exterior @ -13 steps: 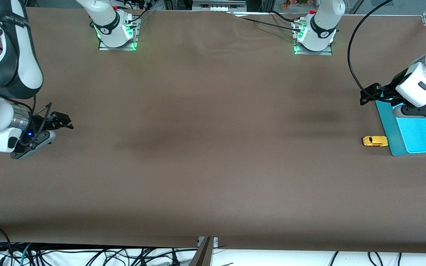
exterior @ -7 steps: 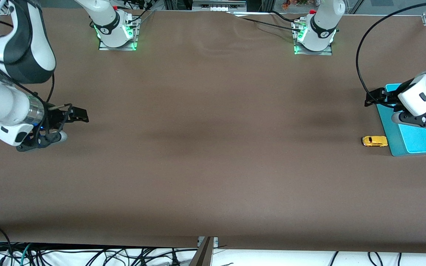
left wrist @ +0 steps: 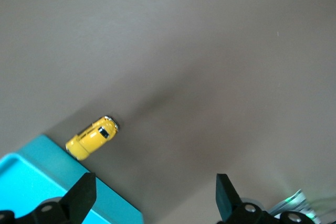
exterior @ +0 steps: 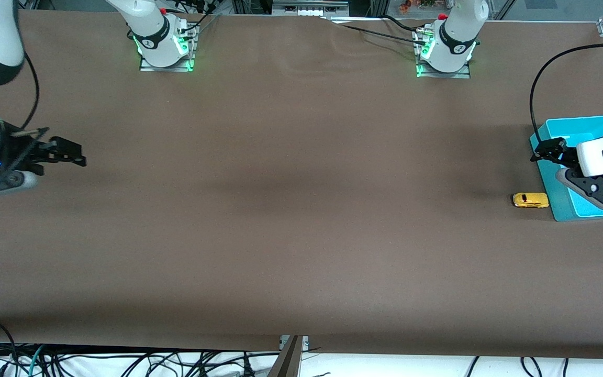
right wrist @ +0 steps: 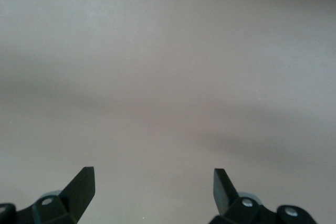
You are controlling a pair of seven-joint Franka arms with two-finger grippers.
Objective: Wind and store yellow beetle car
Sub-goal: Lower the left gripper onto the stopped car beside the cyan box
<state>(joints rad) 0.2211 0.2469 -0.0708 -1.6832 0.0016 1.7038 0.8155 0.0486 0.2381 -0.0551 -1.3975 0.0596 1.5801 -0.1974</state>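
Observation:
The yellow beetle car [exterior: 531,200] stands on the brown table beside the teal tray [exterior: 584,128], at the left arm's end. It also shows in the left wrist view [left wrist: 92,137], next to the tray's corner [left wrist: 63,179]. My left gripper [exterior: 547,149] is open and empty, over the tray's edge and apart from the car. My right gripper [exterior: 68,153] is open and empty, over bare table at the right arm's end. The right wrist view shows only its two fingers [right wrist: 81,187] and brown table.
The two arm bases [exterior: 164,44] [exterior: 445,50] stand along the table's edge farthest from the front camera. Cables [exterior: 123,361] hang below the edge nearest that camera. The brown cloth between the two grippers lies bare.
My left gripper has swung down over the tray, closer to the car. My right gripper has drawn back toward the right arm's end of the table. The car has not moved.

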